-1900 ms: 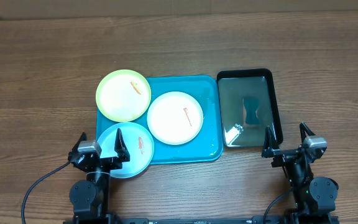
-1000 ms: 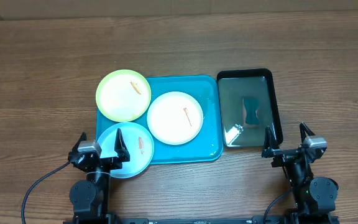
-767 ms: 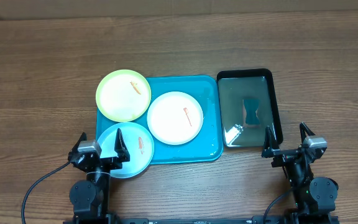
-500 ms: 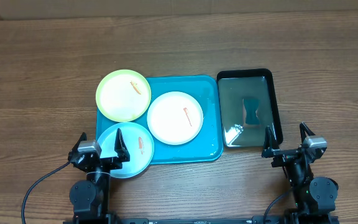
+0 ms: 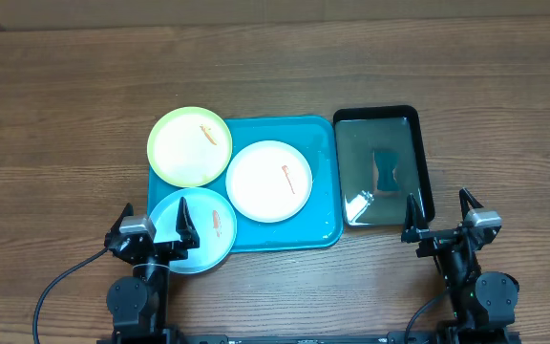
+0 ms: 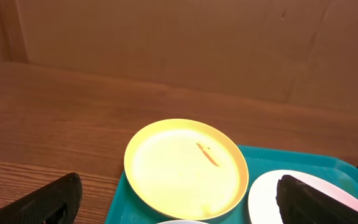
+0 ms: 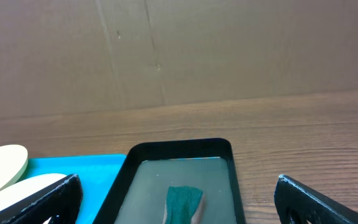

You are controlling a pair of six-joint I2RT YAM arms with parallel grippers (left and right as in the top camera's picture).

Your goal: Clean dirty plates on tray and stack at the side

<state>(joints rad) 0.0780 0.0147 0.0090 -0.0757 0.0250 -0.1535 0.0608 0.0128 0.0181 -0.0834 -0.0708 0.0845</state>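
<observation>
A turquoise tray [image 5: 319,182] lies mid-table. On it are a yellow-green plate [image 5: 188,145] at the far left corner, a white plate [image 5: 268,180] in the middle and a light blue plate [image 5: 197,229] at the near left corner, overhanging the rim. Each has an orange smear. My left gripper [image 5: 155,229] is open and empty at the near table edge, over the blue plate's near side. My right gripper [image 5: 440,218] is open and empty near the black tray's front edge. The left wrist view shows the yellow-green plate [image 6: 185,168], the white plate [image 6: 266,199] and my left gripper [image 6: 178,200].
A black tray of water [image 5: 382,167] stands right of the turquoise tray with a green sponge [image 5: 386,169] in it. It shows in the right wrist view [image 7: 180,174] with the sponge [image 7: 183,202]. A cardboard wall [image 7: 179,50] stands behind the table.
</observation>
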